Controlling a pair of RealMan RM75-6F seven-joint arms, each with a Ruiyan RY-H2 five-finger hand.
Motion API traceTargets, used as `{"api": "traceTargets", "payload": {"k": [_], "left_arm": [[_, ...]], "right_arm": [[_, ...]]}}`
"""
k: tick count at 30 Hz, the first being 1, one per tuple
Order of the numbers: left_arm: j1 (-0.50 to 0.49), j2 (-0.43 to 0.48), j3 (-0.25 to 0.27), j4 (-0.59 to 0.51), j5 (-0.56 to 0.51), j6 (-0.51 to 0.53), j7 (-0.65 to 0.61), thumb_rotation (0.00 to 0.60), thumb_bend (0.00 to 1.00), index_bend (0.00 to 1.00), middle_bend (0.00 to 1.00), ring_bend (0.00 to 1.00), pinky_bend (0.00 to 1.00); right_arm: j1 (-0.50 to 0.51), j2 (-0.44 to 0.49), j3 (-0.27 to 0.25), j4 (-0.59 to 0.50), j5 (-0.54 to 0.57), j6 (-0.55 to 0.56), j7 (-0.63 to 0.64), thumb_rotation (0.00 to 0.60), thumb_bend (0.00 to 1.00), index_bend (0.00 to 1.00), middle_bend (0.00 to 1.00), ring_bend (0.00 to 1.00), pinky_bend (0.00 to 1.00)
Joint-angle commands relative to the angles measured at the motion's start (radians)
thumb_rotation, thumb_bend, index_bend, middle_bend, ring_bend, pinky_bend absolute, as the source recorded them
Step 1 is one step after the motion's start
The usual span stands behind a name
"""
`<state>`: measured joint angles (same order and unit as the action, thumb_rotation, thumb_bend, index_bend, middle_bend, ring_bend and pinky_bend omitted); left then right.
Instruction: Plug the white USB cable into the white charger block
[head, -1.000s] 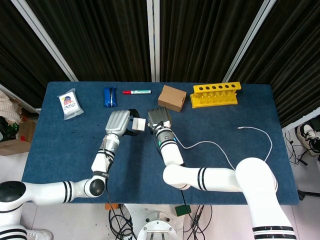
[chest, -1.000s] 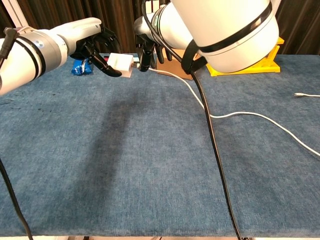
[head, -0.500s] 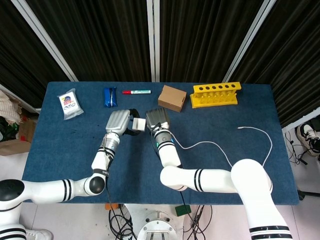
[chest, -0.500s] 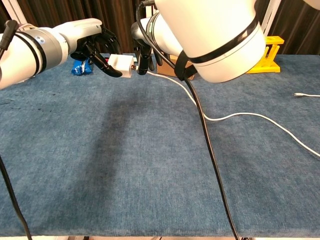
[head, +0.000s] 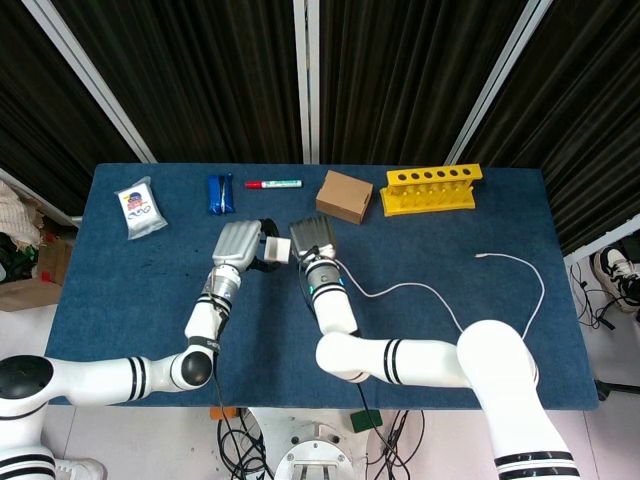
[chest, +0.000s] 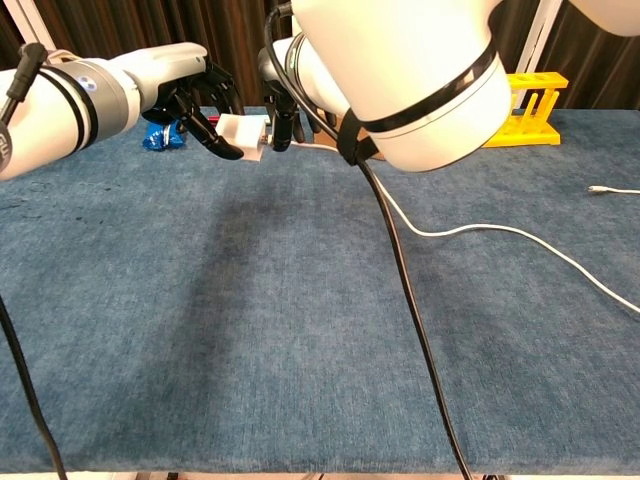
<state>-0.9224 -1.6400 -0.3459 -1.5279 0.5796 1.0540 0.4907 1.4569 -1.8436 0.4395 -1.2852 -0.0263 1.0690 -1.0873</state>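
USB cable (head: 420, 290) limp, light, grip at plug | right robot hand (chest: 283, 112) pinched plug end | left robot hand (chest: 195, 100) held rigid charger block (chest: 243, 135), upper centre-left

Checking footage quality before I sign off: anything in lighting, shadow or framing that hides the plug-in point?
Head view: even light, sharp, no glare; the hands cover most of the charger. Chest view: the right arm looms large and near, blocking the right hand; a soft shadow darkens the table; the left hand is clear, the cable sharp.
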Motion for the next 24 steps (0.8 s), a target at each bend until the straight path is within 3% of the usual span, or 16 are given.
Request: {"api": "traceTargets", "payload": {"k": [1, 17, 22, 24], "left_arm": [[-0.003, -0.001, 0.0, 0.001, -0.005, 0.003, 0.004, 0.6, 0.21, 0.6, 0.53, 0.79, 1.0], [-0.019, -0.013, -0.004, 0.005, -0.026, 0.002, 0.005, 0.6, 0.21, 0.6, 0.53, 0.79, 1.0], [-0.018, -0.012, -0.004, 0.006, -0.027, 0.002, -0.001, 0.6, 0.21, 0.6, 0.53, 0.79, 1.0], [-0.016, -0.011, -0.003, 0.007, -0.027, 0.001, -0.005, 0.6, 0.21, 0.6, 0.53, 0.79, 1.0]], "right_arm": [[0.0, -0.005, 0.003, 0.004, -0.001, 0.0, -0.003, 0.6, 0.98, 0.62, 0.61, 0.58, 0.56], [-0.007, -0.037, 0.027, 0.034, -0.037, -0.006, 0.018, 0.6, 0.92, 0.61, 0.61, 0.58, 0.56], [-0.015, -0.036, 0.03, 0.035, -0.039, -0.005, 0.018, 0.6, 0.8, 0.56, 0.59, 0.57, 0.55], [-0.021, -0.033, 0.031, 0.033, -0.041, -0.004, 0.02, 0.6, 0.68, 0.51, 0.56, 0.56, 0.54]]}}
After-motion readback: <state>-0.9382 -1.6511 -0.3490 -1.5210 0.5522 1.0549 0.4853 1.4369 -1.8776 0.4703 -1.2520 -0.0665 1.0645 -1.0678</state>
